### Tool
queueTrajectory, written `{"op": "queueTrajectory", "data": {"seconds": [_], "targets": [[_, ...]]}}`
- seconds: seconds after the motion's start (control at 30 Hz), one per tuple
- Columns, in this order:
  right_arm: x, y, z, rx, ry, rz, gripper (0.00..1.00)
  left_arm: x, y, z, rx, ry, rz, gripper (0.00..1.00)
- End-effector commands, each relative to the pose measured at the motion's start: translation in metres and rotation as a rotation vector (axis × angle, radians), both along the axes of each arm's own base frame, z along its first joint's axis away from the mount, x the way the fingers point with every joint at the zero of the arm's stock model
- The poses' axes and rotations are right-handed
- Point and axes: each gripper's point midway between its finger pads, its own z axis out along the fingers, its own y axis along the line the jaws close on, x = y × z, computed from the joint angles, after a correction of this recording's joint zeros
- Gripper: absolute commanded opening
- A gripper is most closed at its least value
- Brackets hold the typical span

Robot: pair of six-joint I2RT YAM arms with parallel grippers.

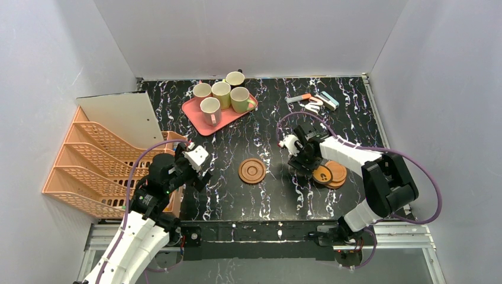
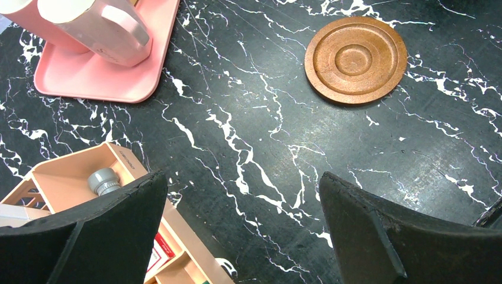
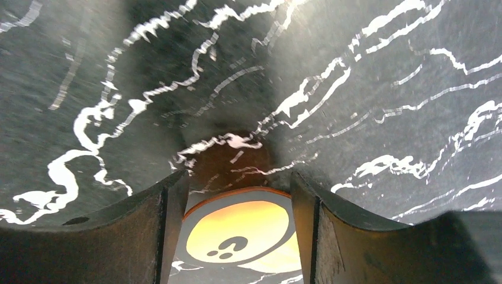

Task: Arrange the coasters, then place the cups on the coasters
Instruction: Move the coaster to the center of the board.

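Observation:
Five cups stand together on the pink tray at the back; a pale pink one shows in the left wrist view. One ringed brown coaster lies alone mid-table. More coasters overlap in a pile to the right. My right gripper is down at the pile's left side, its fingers pressed against both sides of an orange coaster with dark dots. My left gripper hangs wide open over bare table beside the rack, holding nothing.
An orange mesh file rack fills the left side, with a white board leaning on it. Small stationery items lie at the back right. White walls close in the table on three sides.

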Motion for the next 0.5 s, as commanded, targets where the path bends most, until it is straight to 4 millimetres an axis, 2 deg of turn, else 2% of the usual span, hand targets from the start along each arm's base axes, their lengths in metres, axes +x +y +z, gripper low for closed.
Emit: {"op": "queueTrajectory", "data": {"seconds": [0.0, 0.23, 0.37, 0.47], "targets": [[0.004, 0.034, 0.018, 0.103, -0.022, 0.041, 0.71, -0.003, -0.001, -0.004, 0.002, 0.017, -0.012, 0.98], [0.006, 0.07, 0.04, 0.213, -0.052, 0.097, 0.7, -0.003, -0.001, -0.005, 0.004, 0.018, -0.013, 0.98], [0.008, 0.069, 0.04, 0.204, -0.071, 0.107, 0.76, -0.003, -0.001, -0.005, 0.005, 0.021, -0.013, 0.98], [0.007, 0.059, 0.043, 0.17, -0.095, 0.101, 0.82, -0.003, -0.001, -0.005, 0.005, 0.019, -0.013, 0.98]]}}
